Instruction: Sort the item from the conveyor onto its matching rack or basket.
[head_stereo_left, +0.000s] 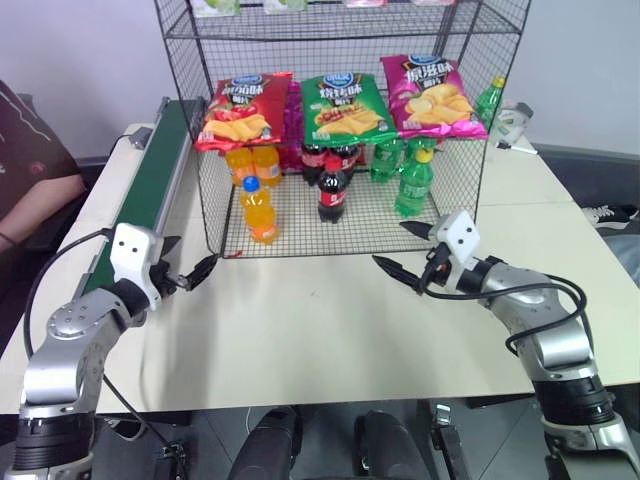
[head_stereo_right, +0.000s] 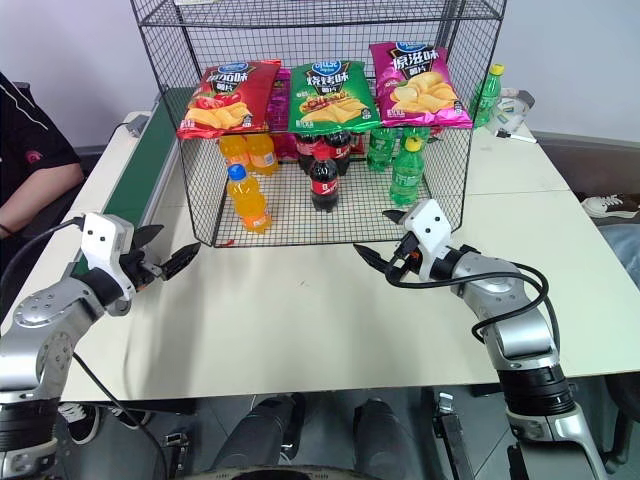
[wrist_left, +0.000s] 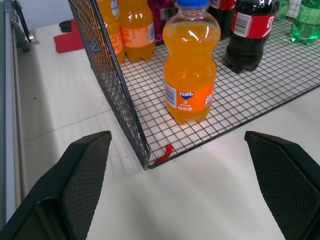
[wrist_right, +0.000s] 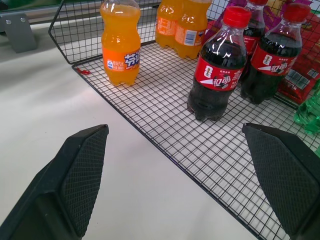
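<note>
Two grippers, both empty, jaws spread wide. Orange soda bottle (head_stereo_left: 259, 210) stands upright on the bottom shelf of the black wire rack (head_stereo_left: 340, 120), at the front-left corner, just inside the mesh. Two more orange bottles (head_stereo_left: 253, 164) sit behind it at 12 o'clock; cola bottle (head_stereo_left: 332, 190) at its 3 o'clock, green bottle (head_stereo_left: 414, 183) further along the same line. Crisp bags (head_stereo_left: 340, 105) hang across the rack front.

Progress: placement looks done, since the bottle is on the shelf among matching sodas and nothing touches it. Conveyor (head_stereo_left: 150, 180) at 9 o'clock of the rack shows no item on its visible stretch. What's left, at most, is pulling the arms clear.

Pose: left gripper (head_stereo_left: 190, 272) hovers over the table just outside the rack's front-left corner, pointing toward 1 o'clock, bottle near its line. Right gripper (head_stereo_left: 405, 250) hovers in front of the rack's right half, pointing toward 11 o'clock. Neither touches rack or bottles.
</note>
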